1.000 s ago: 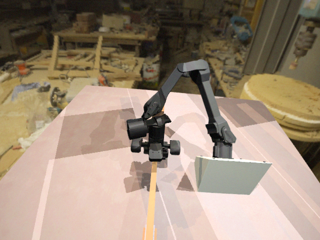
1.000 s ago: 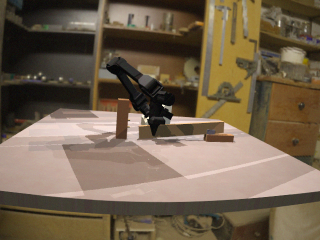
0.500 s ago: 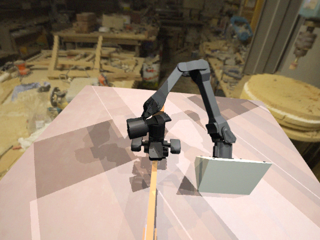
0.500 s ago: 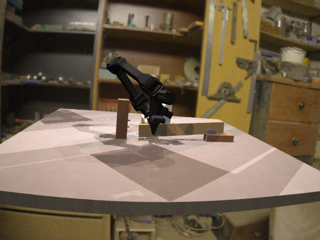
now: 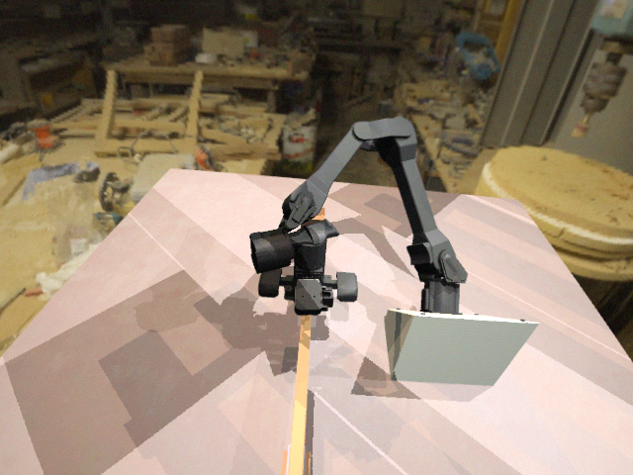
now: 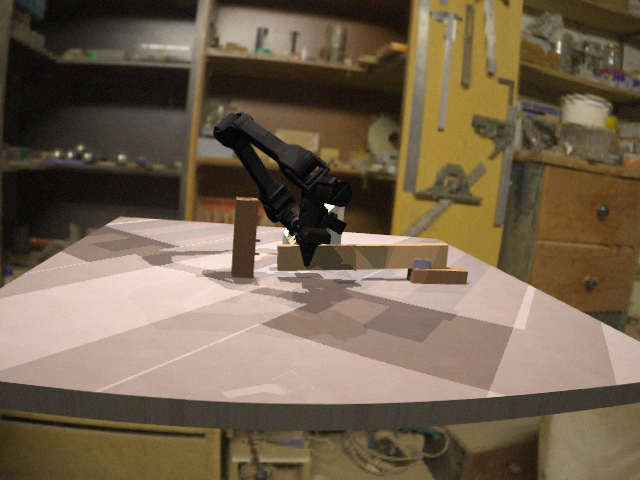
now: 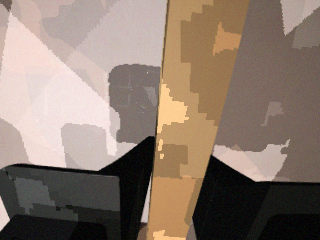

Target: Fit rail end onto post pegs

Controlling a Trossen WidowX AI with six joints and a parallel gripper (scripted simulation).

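The rail [image 5: 302, 378] [image 6: 392, 256] [image 7: 200, 100] is a long, light wooden bar, nearly level in the exterior view. My gripper [image 6: 307, 264] [image 7: 167, 143] is shut on it close to its near end, with one finger on each side. That end is a little above the table. The post [image 6: 244, 237] stands upright beyond the rail's near end, its two pegs pointing at the rail; a gap separates the peg tips from the rail end. The rail's far end is at the blue bracket [image 6: 421, 264] on the low footboard block [image 6: 439, 276]. The holes are hidden.
The arm's base stands beside the rail, behind a pale green-grey panel [image 5: 455, 349] in the top view. The arm arches over from the base and partly hides the post there. The table's front edge [image 6: 320, 413] shows in the exterior view.
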